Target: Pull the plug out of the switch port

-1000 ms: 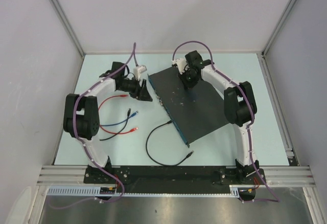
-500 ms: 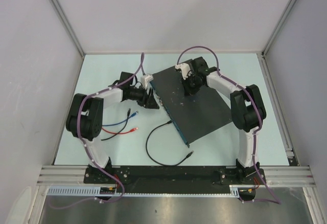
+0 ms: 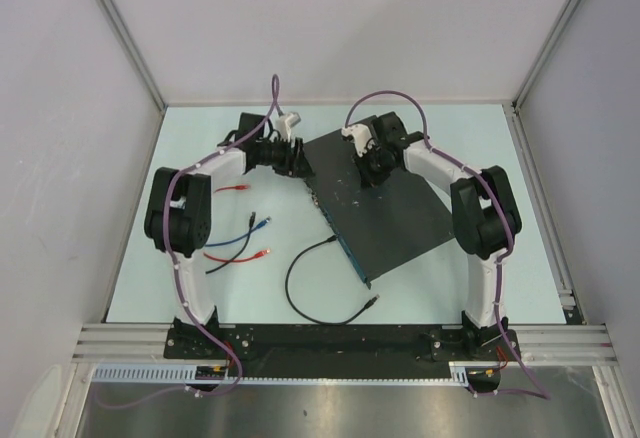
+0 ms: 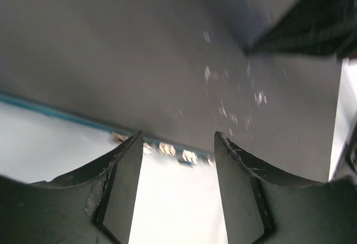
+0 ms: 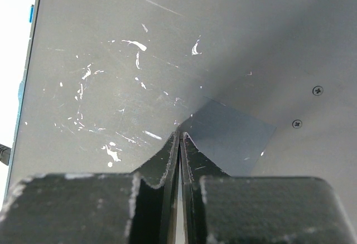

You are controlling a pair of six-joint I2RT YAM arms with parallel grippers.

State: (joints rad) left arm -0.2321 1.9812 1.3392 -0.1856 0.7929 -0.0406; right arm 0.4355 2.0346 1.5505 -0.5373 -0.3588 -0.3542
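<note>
Plainly, the left gripper gapes beside the switch.

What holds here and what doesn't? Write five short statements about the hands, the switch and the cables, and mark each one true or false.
1. The right hand is shut, with its tips down on the top of the switch. True.
2. The left hand is shut on a plug. False: it is open with nothing between its fingers, and it faces the switch's socket edge.
3. A black cable meets the switch's blue edge. True.
4. The switch stands on its edge. False: it lies flat on the table.
5. The blue cable lies on the right arm's side of the switch. False: it lies on the left arm's side.
</note>
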